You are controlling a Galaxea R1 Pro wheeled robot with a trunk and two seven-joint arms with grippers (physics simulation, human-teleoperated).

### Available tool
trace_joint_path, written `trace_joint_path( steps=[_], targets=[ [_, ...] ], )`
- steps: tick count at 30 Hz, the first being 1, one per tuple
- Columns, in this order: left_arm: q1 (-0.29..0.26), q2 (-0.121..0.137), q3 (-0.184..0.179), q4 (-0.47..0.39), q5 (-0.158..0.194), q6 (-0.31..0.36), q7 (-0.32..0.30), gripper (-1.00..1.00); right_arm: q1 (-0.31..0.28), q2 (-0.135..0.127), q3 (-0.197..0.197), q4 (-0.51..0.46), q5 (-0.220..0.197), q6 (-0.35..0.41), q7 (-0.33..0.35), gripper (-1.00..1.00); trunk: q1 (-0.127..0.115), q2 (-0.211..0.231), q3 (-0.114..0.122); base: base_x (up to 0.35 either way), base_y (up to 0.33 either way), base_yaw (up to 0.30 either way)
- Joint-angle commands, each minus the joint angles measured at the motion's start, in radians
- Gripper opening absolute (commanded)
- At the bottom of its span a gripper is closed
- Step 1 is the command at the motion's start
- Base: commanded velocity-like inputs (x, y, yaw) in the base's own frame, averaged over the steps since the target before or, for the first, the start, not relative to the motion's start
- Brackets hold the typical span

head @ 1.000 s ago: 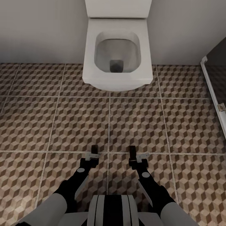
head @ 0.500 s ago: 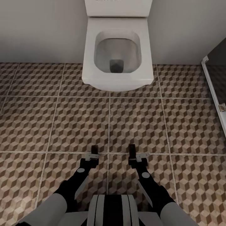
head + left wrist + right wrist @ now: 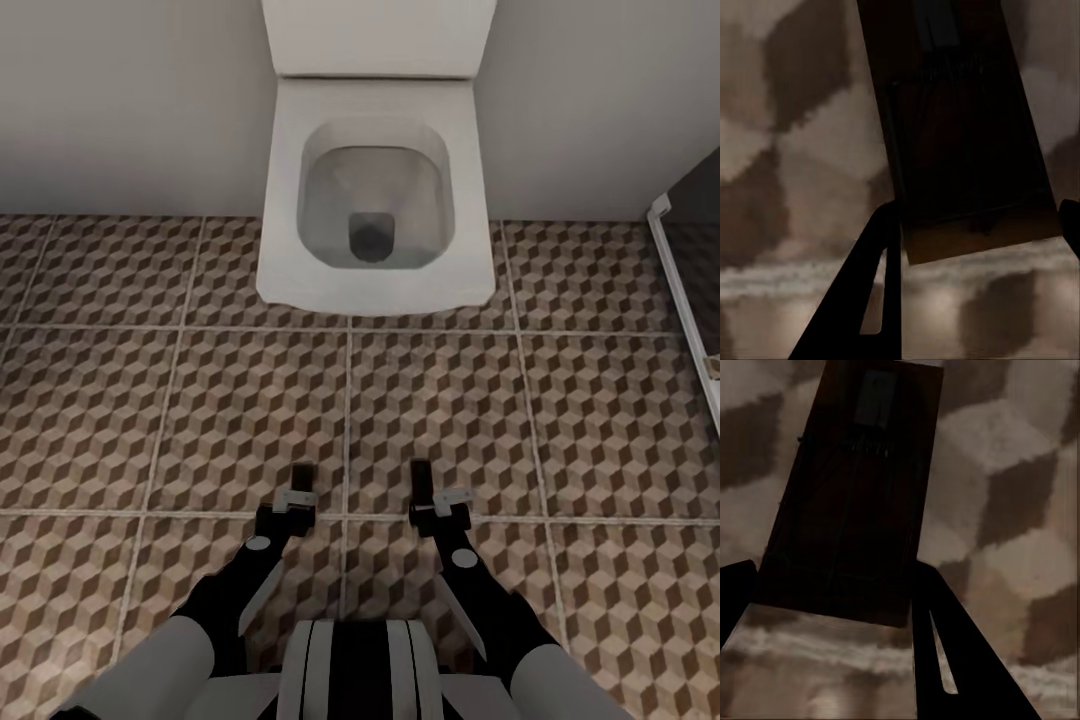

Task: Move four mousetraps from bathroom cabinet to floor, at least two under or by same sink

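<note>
I'm carrying two mousetraps, one clamped in the left end effector (image 3: 301,483) and showing as a dark board (image 3: 967,135) between its fingers, the other board (image 3: 851,495) clamped in the right end effector (image 3: 422,480). Both are hanging low over the bathroom floor (image 3: 150,400), and I'm facing the toilet (image 3: 375,190). I'm judging this as transport, so next I'm needing to find the sink and set them down beside it.
</note>
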Motion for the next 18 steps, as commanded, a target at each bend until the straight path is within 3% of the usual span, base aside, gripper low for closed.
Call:
trace_joint_path(
  steps=[1, 11, 18],
  targets=[
    [-0.001, 0.001, -0.007, -0.001, 0.009, 0.005, 0.009, -1.00, 0.000, 0.000, 0.003, 0.000, -0.003, 0.000, -0.004, -1.00, 0.000, 0.000, 0.000, 0.191, 0.000, 0.000],
    [-0.001, 0.001, -0.027, -0.001, 0.008, 0.005, 0.012, -1.00, 0.000, 0.000, 0.002, 0.012, -0.004, 0.007, -0.003, -1.00, 0.000, 0.000, 0.000, 0.174, 0.000, 0.000],
    [-0.001, 0.001, -0.028, -0.001, 0.008, 0.005, 0.012, -1.00, 0.000, 0.001, 0.002, 0.021, -0.004, 0.028, -0.003, -1.00, 0.000, 0.000, 0.000, 0.029, 0.000, 0.000]
  ],
)
